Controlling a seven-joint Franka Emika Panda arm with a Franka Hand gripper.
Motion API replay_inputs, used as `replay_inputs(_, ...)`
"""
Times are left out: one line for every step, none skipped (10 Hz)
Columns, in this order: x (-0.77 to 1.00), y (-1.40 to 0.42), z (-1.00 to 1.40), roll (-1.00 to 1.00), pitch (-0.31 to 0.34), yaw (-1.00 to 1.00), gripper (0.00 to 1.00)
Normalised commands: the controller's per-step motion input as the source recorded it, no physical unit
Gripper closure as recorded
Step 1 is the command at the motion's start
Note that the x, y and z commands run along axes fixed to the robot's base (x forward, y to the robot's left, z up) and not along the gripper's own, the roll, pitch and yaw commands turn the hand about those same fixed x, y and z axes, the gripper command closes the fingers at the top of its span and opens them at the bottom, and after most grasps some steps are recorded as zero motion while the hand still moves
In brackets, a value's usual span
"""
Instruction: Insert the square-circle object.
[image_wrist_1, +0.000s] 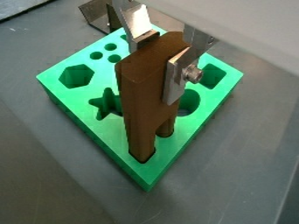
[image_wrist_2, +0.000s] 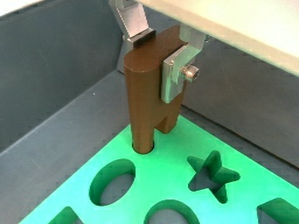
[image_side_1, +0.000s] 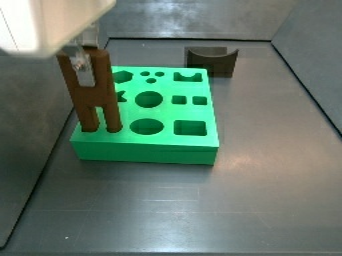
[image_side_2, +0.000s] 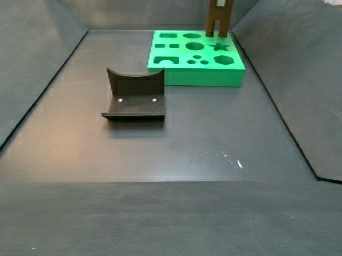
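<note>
The square-circle object (image_side_1: 210, 60), a squat dark block with a scooped top, lies on the grey floor apart from the green board (image_side_1: 147, 150); it also shows in a side view (image_side_2: 134, 97) and partly in one wrist view. My gripper (image_wrist_1: 162, 54) is over one corner of the board (image_wrist_1: 70, 92), shut on a tall brown two-pronged piece (image_wrist_1: 146, 96). The piece stands upright with its prongs down in the board's holes, as a wrist view shows: gripper (image_wrist_2: 158, 54), piece (image_wrist_2: 146, 96), board (image_wrist_2: 140, 188). The side views show the piece (image_side_1: 91, 95) (image_side_2: 219, 22) at the board's edge (image_side_2: 201, 75).
The board has several shaped holes, among them a star (image_wrist_2: 212, 173), a hexagon (image_wrist_1: 76, 77) and round ones (image_side_1: 147, 100). Grey walls (image_side_2: 54, 60) ring the floor (image_side_1: 201, 210) on all sides.
</note>
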Motion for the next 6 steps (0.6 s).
replay_inputs(0.02,-0.04,-0.61,0.34,-0.076,0.00,1.00)
replay_inputs(0.00,0.00,-0.49,0.23,-0.107,0.06,1.00)
replay_inputs(0.01,0.00,-0.39,0.07,-0.073,0.09,1.00)
replay_inputs(0.00,0.01,-0.35,0.00,-0.110,0.02,1.00)
replay_inputs(0.00,0.00,-0.21,-0.08,-0.093,0.00,1.00)
replay_inputs(0.02,0.00,0.00,0.00,0.019,0.00,1.00)
